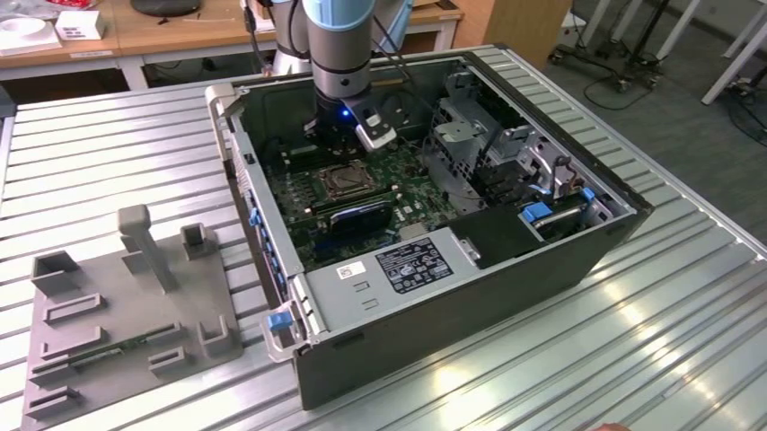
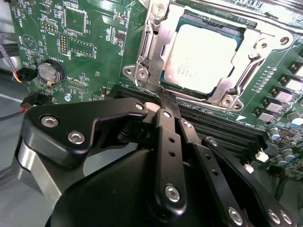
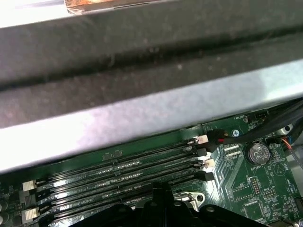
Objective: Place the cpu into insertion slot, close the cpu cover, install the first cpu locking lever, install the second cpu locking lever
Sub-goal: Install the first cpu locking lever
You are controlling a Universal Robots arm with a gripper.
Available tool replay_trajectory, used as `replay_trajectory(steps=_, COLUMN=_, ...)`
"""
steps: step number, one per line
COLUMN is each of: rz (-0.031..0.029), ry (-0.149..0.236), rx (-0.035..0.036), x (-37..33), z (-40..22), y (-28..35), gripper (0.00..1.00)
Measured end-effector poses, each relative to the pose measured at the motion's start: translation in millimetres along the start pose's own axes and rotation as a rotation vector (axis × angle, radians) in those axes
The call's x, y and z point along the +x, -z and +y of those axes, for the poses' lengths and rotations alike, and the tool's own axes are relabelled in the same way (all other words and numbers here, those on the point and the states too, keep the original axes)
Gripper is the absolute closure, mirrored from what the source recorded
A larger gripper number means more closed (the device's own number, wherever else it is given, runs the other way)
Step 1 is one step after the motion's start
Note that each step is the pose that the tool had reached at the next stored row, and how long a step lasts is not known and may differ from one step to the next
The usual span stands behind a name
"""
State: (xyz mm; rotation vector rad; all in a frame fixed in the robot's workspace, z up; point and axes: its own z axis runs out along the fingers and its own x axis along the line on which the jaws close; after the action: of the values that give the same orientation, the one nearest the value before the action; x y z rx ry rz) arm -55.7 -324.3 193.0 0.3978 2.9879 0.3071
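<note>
Slatted metal tabletop [image 1: 671, 296] serves as the work surface. An open computer case [image 1: 480, 296] is laid on it, with a grey parts fixture [image 1: 120, 296] set beside it at the exterior view's left. Inside the case, the arm is lowered over the motherboard [image 2: 85, 28].

The cpu [image 2: 201, 49] is seated in its socket, pale top upward. The cpu cover [image 2: 158, 47] is seen lying flat around it, framing the chip.

The gripper [image 2: 165, 101] is positioned at the socket edge nearest the memory slots [image 2: 222, 125]. Whether its tips touch the cover cannot be told. The jaws are drawn together, with no visible gap and nothing held between them.

Insertion and cover closing are judged complete, and the first locking lever is judged to be the step in hand. Whether either lever is latched cannot be determined. A steady, controlled push along the lever's travel is called for, with the closed tips kept off the chip.
</note>
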Motion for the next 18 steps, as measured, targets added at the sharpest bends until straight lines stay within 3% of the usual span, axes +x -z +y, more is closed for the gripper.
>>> replay_trajectory(steps=15, rz=-0.0002, ry=0.0, rx=0.0004, x=-2.9, z=2.1, y=-0.7, gripper=0.89)
replay_trajectory(steps=18, rz=-0.001, ry=0.0, rx=0.0036, x=-2.8, z=2.5, y=-0.8, gripper=0.89)
